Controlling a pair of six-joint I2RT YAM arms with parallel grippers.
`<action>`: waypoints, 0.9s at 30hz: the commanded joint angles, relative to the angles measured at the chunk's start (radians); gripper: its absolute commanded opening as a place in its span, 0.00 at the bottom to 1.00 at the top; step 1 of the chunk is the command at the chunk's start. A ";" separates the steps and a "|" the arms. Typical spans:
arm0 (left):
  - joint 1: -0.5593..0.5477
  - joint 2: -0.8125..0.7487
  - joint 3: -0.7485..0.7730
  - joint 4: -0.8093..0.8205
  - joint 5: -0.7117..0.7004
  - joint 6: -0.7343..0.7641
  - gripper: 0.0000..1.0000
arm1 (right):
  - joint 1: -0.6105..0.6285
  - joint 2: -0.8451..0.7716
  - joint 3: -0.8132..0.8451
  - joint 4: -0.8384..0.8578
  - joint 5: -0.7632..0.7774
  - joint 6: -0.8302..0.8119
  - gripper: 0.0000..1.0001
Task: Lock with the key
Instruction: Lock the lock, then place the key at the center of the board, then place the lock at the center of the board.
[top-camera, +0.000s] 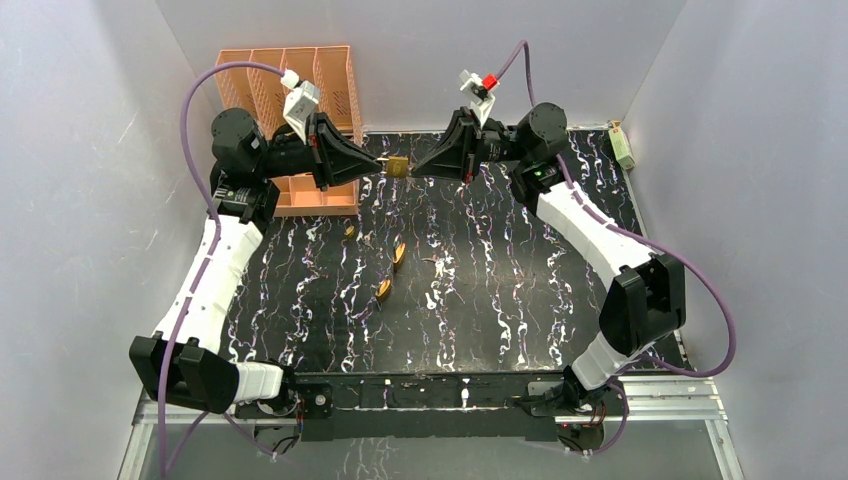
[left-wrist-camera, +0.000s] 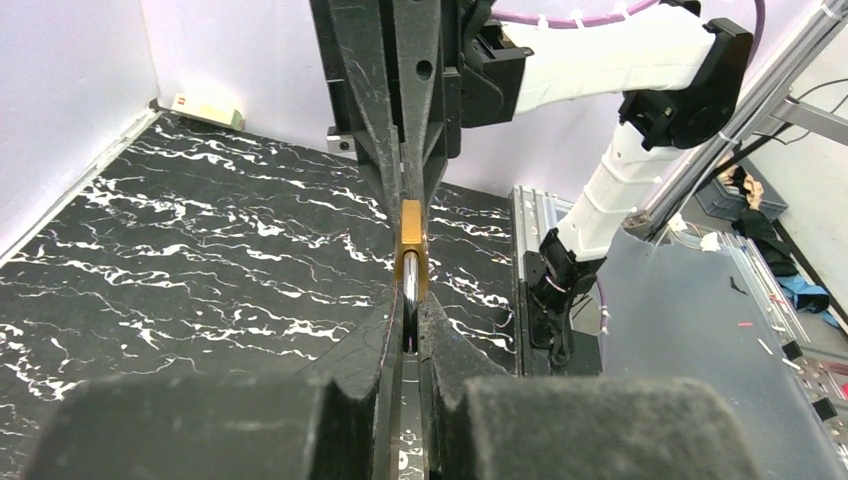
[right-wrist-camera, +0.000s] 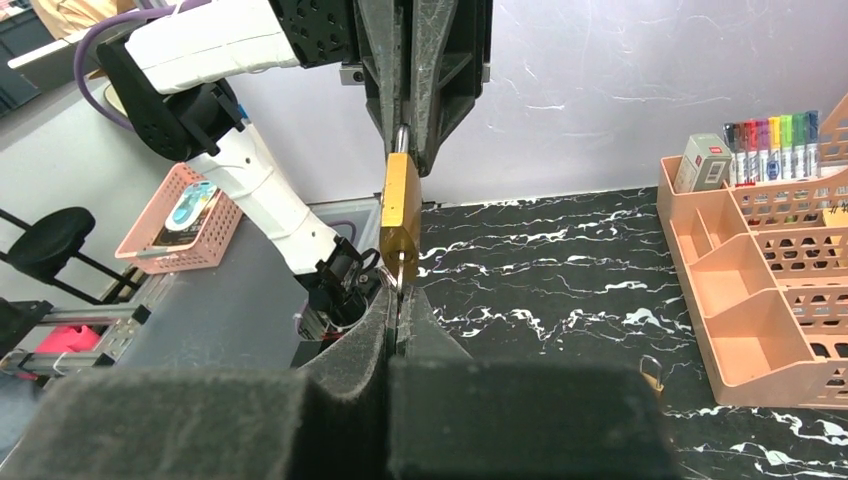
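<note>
A brass padlock (top-camera: 396, 167) hangs in the air above the far part of the table, between my two grippers. My left gripper (left-wrist-camera: 410, 305) is shut on its chrome shackle (left-wrist-camera: 410, 285), with the brass body (left-wrist-camera: 411, 235) sticking out beyond the fingertips. From the opposite side, my right gripper (right-wrist-camera: 399, 290) is shut on the key (right-wrist-camera: 399, 277), which sits at the bottom end of the padlock body (right-wrist-camera: 400, 215). Most of the key is hidden between the pads. In the top view the left gripper (top-camera: 378, 170) and right gripper (top-camera: 415, 168) point at each other.
An orange desk organizer (top-camera: 300, 90) stands at the back left, just behind the left arm. Other small padlocks (top-camera: 399, 252) (top-camera: 384, 290) (top-camera: 350, 231) and loose keys (top-camera: 437, 268) lie on the black marbled table (top-camera: 520, 300) below the grippers.
</note>
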 joint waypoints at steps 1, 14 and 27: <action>0.060 -0.019 0.066 -0.099 -0.011 0.088 0.00 | -0.017 -0.040 -0.013 0.087 -0.012 0.020 0.00; 0.190 -0.057 0.057 -0.558 -0.232 0.393 0.00 | -0.075 -0.103 -0.047 -0.128 -0.002 -0.133 0.00; 0.189 -0.093 -0.073 -0.864 -0.936 0.469 0.00 | 0.372 0.098 0.277 -0.984 0.751 -0.721 0.00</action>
